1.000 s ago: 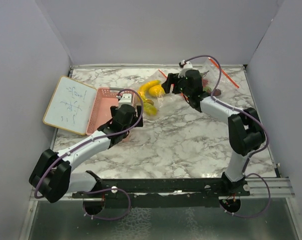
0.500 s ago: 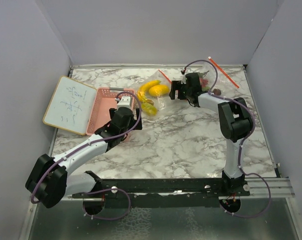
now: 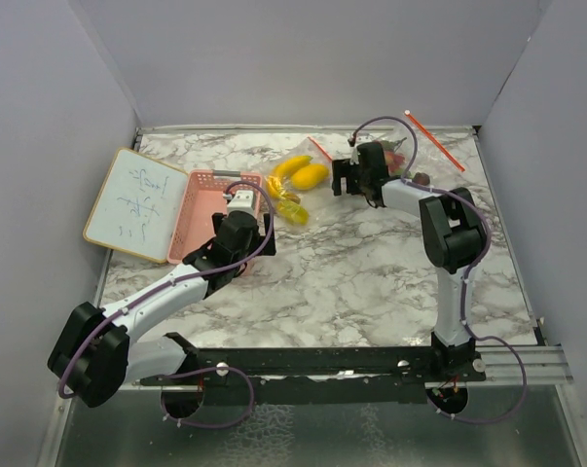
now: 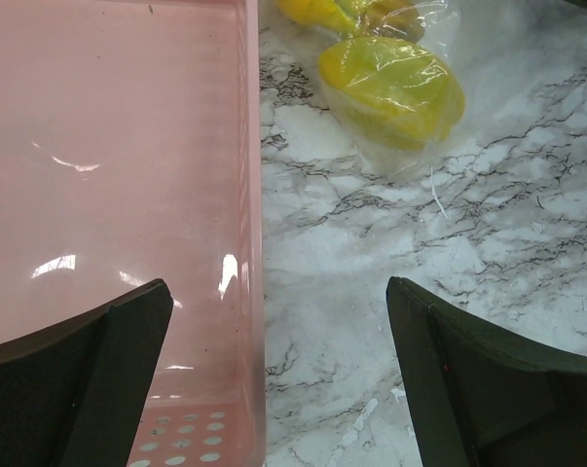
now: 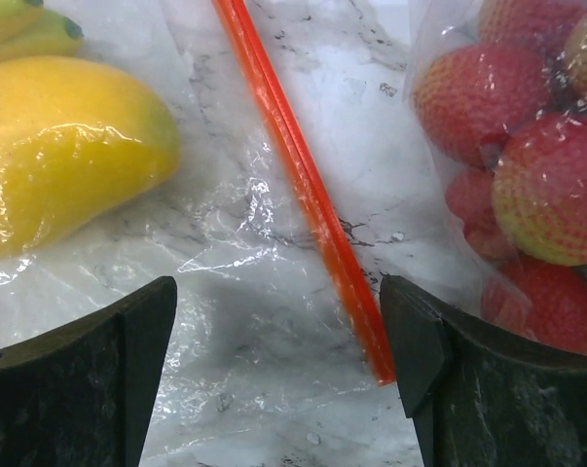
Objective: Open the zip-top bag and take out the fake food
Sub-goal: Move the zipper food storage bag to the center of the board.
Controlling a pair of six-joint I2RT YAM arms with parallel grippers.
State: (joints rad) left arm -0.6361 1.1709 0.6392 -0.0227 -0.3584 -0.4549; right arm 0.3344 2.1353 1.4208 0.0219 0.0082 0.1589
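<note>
the right gripper (image 5: 276,336) now has its jaws spread wider than a second ago, and its arm has folded in so the forearm stands steeper over the far side of the table (image 4: 371,263); nothing is pinched; the orange zip strip (image 5: 303,185) of the bag (image 5: 244,233) slants across the gap between the jaws, lying flat on the clear plastic; the fake food (image 5: 69,146) is all under plastic, a yellow fruit ahead of the left jaw, the lychees (image 5: 527,175) ahead of the right jaw; so the letting-go looks like a reset over the seal rather than a pull, and i judge the bag not yet emptied; whether its mouth is parted anywhere i cannot tell.

the left gripper (image 4: 278,321) has barely shifted; its jaws stay wide apart and hold nothing; the wall of the pink basket (image 4: 108,146) runs just inside its left jaw, bare marble fills the rest of the gap, and a bagged yellow piece (image 4: 390,88) lies ahead of the right jaw, apart from it; the next move probably needs one jaw either side of that strip.
</note>
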